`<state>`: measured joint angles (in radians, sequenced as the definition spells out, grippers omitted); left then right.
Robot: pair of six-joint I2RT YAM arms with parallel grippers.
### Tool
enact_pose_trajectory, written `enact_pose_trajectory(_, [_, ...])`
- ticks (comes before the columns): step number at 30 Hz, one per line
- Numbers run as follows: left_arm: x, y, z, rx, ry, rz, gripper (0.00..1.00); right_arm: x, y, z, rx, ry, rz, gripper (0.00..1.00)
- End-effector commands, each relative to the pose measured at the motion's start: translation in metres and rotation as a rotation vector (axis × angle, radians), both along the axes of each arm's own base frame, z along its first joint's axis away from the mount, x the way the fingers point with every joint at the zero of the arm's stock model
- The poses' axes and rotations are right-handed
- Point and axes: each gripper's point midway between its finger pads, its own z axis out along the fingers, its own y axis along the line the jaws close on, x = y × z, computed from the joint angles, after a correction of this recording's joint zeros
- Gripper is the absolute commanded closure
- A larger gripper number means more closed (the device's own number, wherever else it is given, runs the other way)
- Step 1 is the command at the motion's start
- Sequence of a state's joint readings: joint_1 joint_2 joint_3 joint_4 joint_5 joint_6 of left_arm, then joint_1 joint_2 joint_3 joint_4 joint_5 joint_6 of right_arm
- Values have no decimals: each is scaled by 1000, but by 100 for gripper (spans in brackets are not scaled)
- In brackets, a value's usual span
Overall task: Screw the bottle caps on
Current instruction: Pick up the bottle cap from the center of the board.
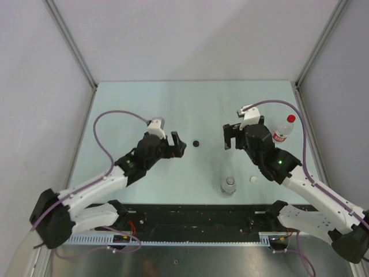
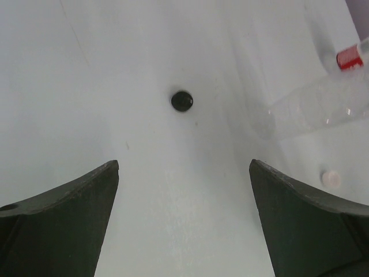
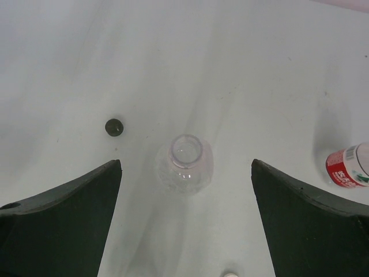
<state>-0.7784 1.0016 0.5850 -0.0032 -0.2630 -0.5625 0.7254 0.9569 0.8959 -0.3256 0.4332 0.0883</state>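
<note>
The left gripper and the right gripper hover above the pale green table, both spread wide and holding nothing. The small round black plastic cap lies flat on the table between them, just ahead of the left gripper. The clear unlabelled plastic bottle stands upright and uncapped nearer the arm bases, the small whitish round cap just beside it. The clear bottle with the red-and-white label stands at the right, its red cap on the neck. The step in hand appears to be cap pick-up, not yet begun. The next move likely requires lowering the left gripper over the black cap while the right gripper steadies the uncapped bottle.
</note>
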Motion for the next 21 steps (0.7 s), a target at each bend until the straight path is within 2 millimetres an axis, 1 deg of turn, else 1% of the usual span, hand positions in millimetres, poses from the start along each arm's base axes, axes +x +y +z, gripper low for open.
enact_pose_trajectory(1, [32, -26, 22, -42, 25, -50, 1, -3, -16, 32, 75, -67, -82, 1])
enact_pose_trajectory(3, [41, -40, 16, 0, 39, -106, 1, -5, -24, 32, 76, -75, -116, 1])
enact_pose_trajectory(6, [51, -53, -7, 82, 100, -159, 4, -7, -37, 33, 82, -93, -174, 1])
enact_pose_trajectory(11, [70, -69, -46, 177, 215, -167, 17, -9, -52, 39, 117, -135, -233, 1])
enact_pose_trajectory(14, [77, -83, -60, 189, 262, -195, 21, -10, -55, 41, 132, -156, -230, 1])
enact_pose_trajectory(16, [81, -89, -68, 205, 278, -207, 23, -10, -56, 40, 135, -161, -231, 1])
enact_pose_trajectory(21, [88, -94, -85, 266, 306, -221, 25, -7, -61, 35, 122, -153, -251, 1])
